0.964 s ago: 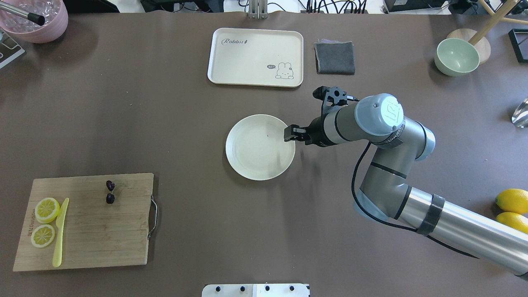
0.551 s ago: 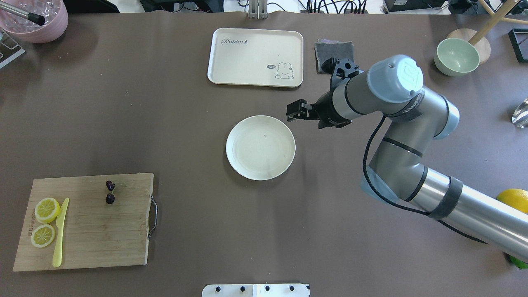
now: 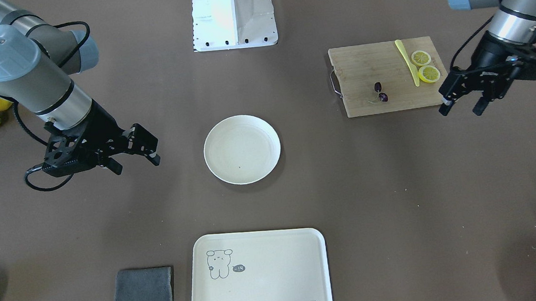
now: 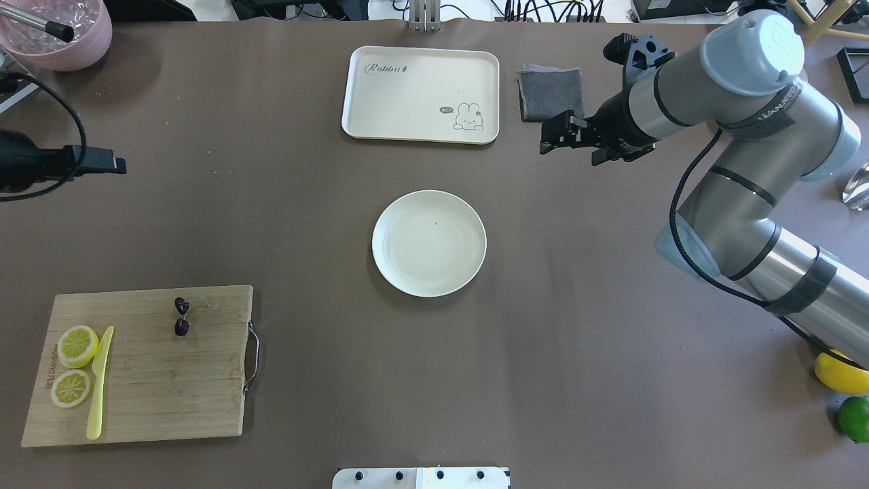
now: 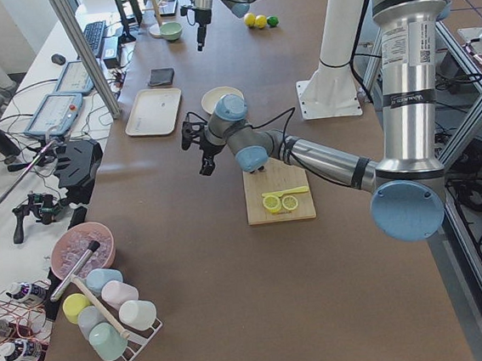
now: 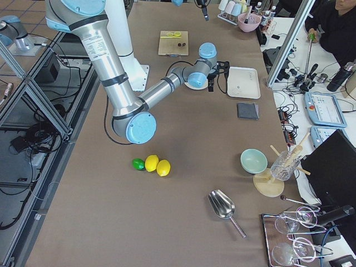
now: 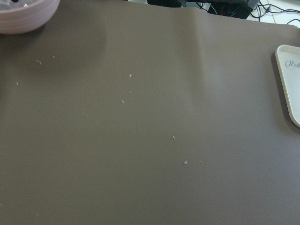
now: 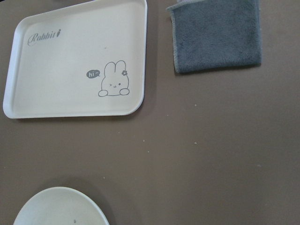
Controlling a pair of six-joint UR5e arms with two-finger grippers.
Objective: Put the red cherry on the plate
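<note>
Left to right in the overhead view. The left gripper (image 3: 460,107) hangs at the table's left edge, beyond the far side of the cutting board (image 4: 149,380), fingers pointing down and jaws parted with nothing between them (the front-facing view shows the gap best). The red cherry (image 4: 181,316) lies on the cutting board near its far edge, well apart from the two lemon slices (image 4: 78,345) and the yellow knife (image 4: 100,384) at the board's left end. The plate (image 4: 429,243) sits at mid-table with nothing on it. The right arm is bent at the elbow, with its forearm reaching toward the far side. The right gripper (image 4: 569,139) is held above the table just beside the grey cloth (image 4: 551,95) and near the tray (image 4: 421,94), jaws likewise spread and holding nothing.

Change since one second ago: the left gripper has entered the overhead view. The right gripper, then over the plate's right rim, has drawn back toward the far right and is now well clear of it. Cherry and plate have not moved.

Limits of view: overhead, the left arm is cut off at the edge and its gripper shows side-on. The cherry's stems are thin and seemingly pale. The right wrist view crops the plate at its lower edge.
</note>
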